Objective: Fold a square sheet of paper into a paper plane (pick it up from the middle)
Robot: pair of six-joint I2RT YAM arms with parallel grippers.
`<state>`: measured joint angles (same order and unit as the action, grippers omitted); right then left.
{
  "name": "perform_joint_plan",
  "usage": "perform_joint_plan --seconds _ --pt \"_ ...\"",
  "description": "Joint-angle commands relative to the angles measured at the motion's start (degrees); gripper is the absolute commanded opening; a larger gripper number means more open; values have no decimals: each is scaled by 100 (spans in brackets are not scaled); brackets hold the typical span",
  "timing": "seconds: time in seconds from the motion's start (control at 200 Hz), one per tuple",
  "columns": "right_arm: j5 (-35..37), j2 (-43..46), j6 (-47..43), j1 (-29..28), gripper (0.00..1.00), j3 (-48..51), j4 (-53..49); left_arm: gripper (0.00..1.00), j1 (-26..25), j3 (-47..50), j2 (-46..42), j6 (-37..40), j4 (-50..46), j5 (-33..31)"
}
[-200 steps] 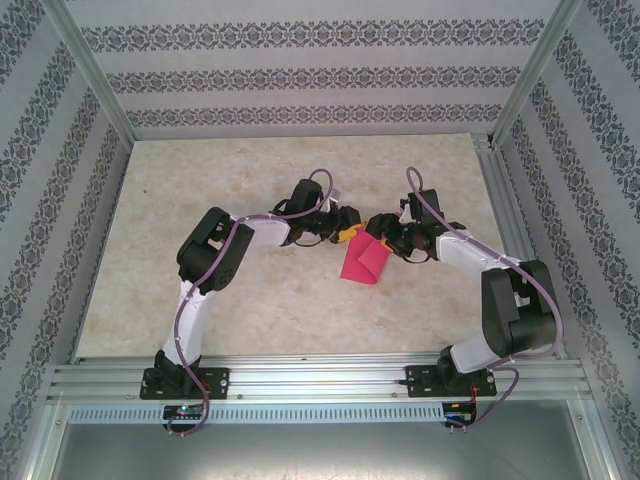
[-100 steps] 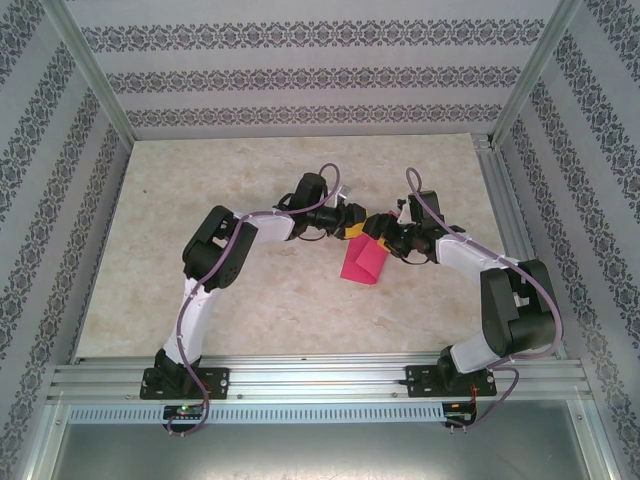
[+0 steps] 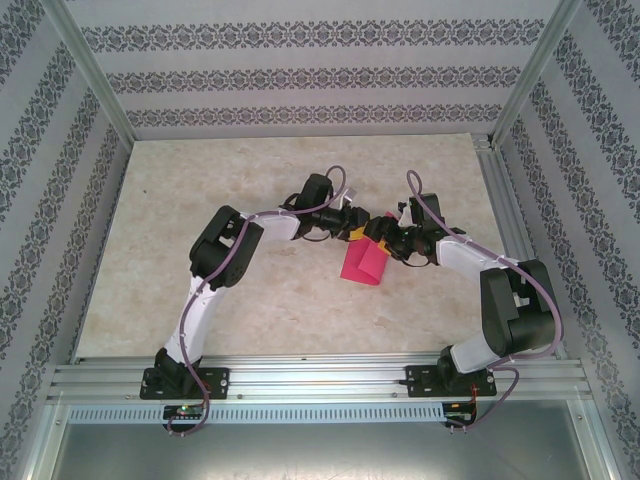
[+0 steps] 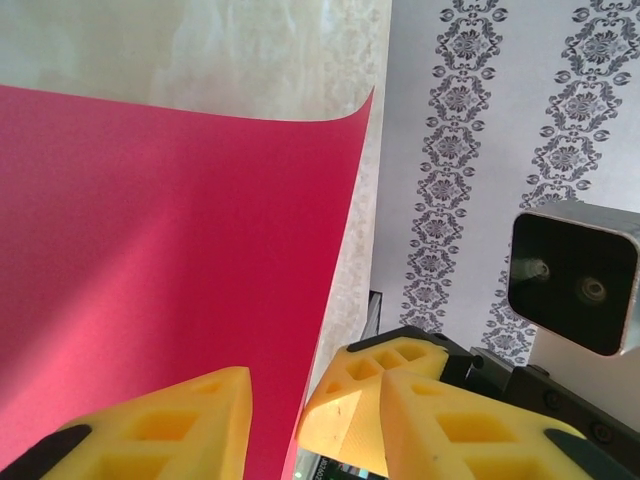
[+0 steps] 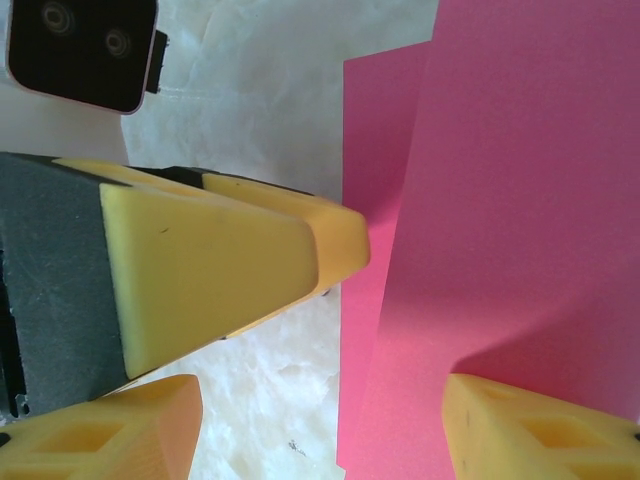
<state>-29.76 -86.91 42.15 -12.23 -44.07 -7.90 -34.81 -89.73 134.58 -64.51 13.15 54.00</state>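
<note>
- Thin magenta-pink sheet of paper stands up off marble tabletop, likely for folding.
- Left gripper fingers narrow, straddling its edge.
- Right gripper fingers wide around it.

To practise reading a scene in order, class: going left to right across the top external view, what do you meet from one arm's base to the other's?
left arm's base → left gripper → right gripper → right arm's base. The sheet of paper overlaps both grippers' span, so it is left out.

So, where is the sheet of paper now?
In the top view the sheet of paper is near the middle of the table, its far end between the left gripper and the right gripper.
</note>
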Motion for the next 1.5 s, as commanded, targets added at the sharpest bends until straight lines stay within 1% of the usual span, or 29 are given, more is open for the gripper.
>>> perform_joint_plan --seconds 0.0,0.08,0.19,0.25,0.365,0.55,0.684,0.874,0.899,0.944,1.084,1.219,1.324,1.389,1.499 --pt "-177 48 25 27 65 57 322 42 -210 -284 193 307 -370 233" --pt "-165 53 21 28 65 57 308 42 -238 -301 235 200 -185 251" --pt "-188 64 8 37 65 48 299 41 -290 -443 289 258 -297 310" --pt "-201 62 3 37 65 47 305 39 -297 -477 300 324 -418 281" --pt "-212 76 12 42 65 74 333 36 -306 -492 338 354 -469 253" --pt "-237 86 21 54 65 100 351 31 -351 -593 480 346 -482 369" --pt "-259 71 12 62 65 101 348 30 -377 -643 519 370 -520 372" --pt "-254 110 21 73 65 127 368 20 -378 -668 527 423 -613 376" --pt "-246 111 21 78 65 129 367 17 -378 -676 525 461 -656 353" --pt "-255 120 30 78 65 132 355 14 -380 -716 517 561 -781 356" --pt "-223 139 19 96 65 127 314 13 -371 -817 405 992 -1335 221" --pt "-274 172 60 113 65 92 337 10 -341 -881 305 1270 -1601 121" --pt "-299 356 126 124 66 76 346 9 -202 -921 253 1460 -1815 92" --pt "-228 513 127 169 66 82 267 9 -104 -1081 268 1725 -2249 109" --pt "-31 666 35 269 65 101 27 9 -5 -1430 309 2390 -3139 144"
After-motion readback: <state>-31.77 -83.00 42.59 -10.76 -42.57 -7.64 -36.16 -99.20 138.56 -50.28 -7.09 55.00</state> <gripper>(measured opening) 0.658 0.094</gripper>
